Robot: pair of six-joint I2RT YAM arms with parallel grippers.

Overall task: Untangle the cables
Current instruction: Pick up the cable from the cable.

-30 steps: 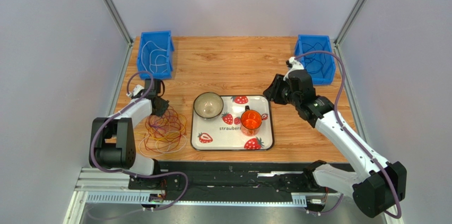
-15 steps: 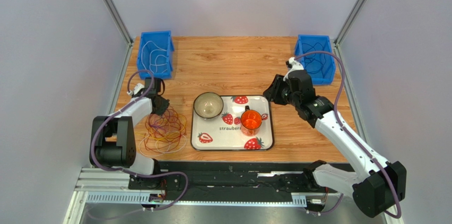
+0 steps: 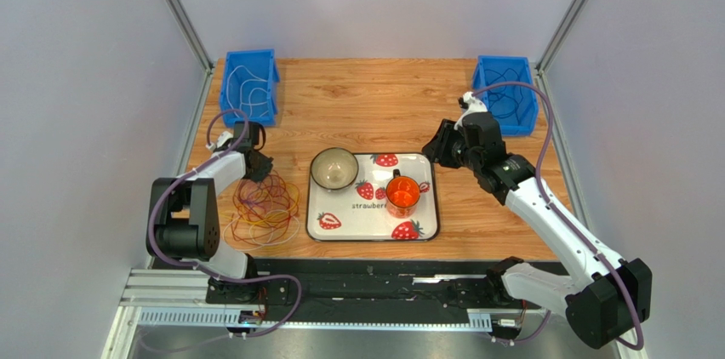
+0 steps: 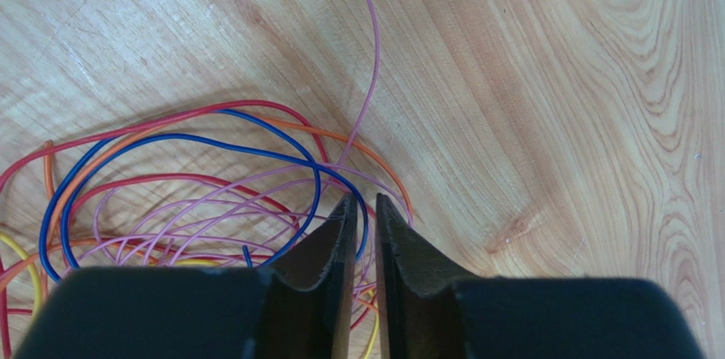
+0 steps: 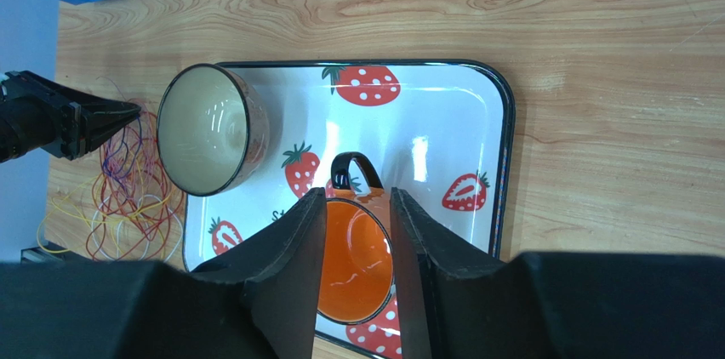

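The left end effector, jaws nearly closed but grasping what I cannot tell, is nearly still over the cables near the tabletop's left edge, so untangling is only starting.

Looks like a robotics lab test cell, not anyone's home

Wooden counter boxed in by plain grey walls and metal frame posts, two arms bolted to a rail at the near edge, blue parts bins in the far corners.
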